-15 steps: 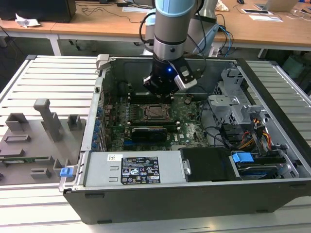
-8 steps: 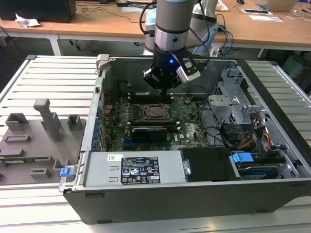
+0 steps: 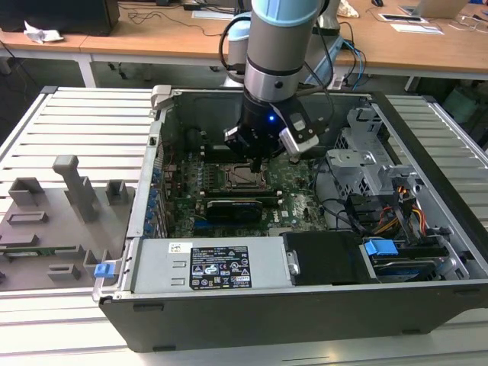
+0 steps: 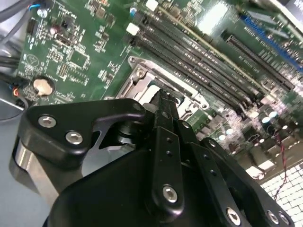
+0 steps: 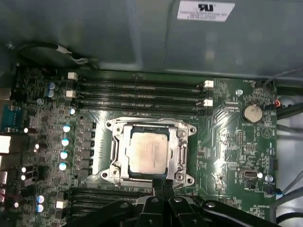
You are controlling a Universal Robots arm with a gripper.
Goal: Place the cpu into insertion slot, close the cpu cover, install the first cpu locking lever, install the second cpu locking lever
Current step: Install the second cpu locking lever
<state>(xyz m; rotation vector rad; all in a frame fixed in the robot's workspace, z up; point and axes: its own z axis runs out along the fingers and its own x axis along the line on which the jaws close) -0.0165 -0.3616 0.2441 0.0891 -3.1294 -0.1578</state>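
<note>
Gripper (image 5: pixel 161 185) poised at socket edge, cpu (image 5: pixel 147 152) seated inside.

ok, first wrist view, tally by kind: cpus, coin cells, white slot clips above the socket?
cpu: 1
coin cell: 1
white slot clips: 4
Total: 6
</note>
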